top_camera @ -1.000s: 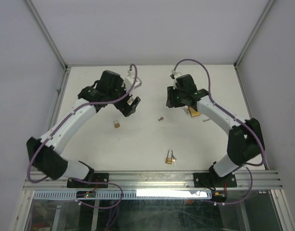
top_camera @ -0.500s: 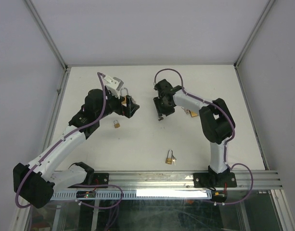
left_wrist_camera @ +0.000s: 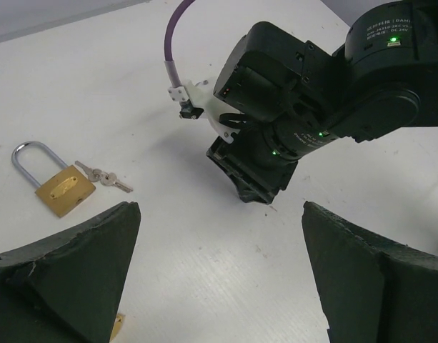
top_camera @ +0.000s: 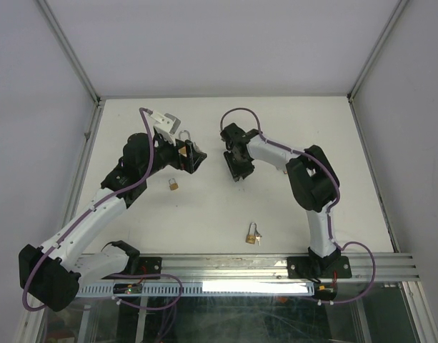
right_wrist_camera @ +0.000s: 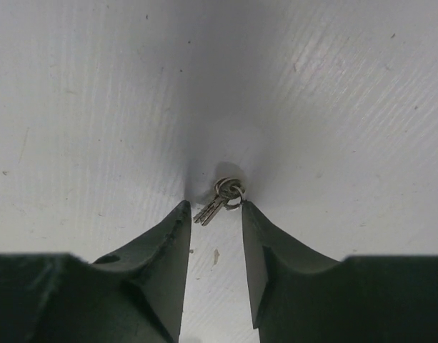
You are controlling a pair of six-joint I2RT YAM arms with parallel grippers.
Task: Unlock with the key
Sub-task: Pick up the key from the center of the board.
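On the worktop (right_wrist_camera: pixel 97 107) below me, my right hand (right_wrist_camera: pixel 214 209) stands released, one fingertip on either side of the keys (right_wrist_camera: pixel 228 190), not clenched on them. My left hand (left_wrist_camera: pixel 220 211) hangs wide open, with a brass padlock (left_wrist_camera: pixel 60 189) lying nearby.

My left tool (left_wrist_camera: pixel 220 214) gapes wide above the worktop (left_wrist_camera: pixel 97 86); a brass padlock (left_wrist_camera: pixel 63 189) with keys (left_wrist_camera: pixel 103 176) lies left, the right tool (left_wrist_camera: pixel 256 182) tip-down ahead
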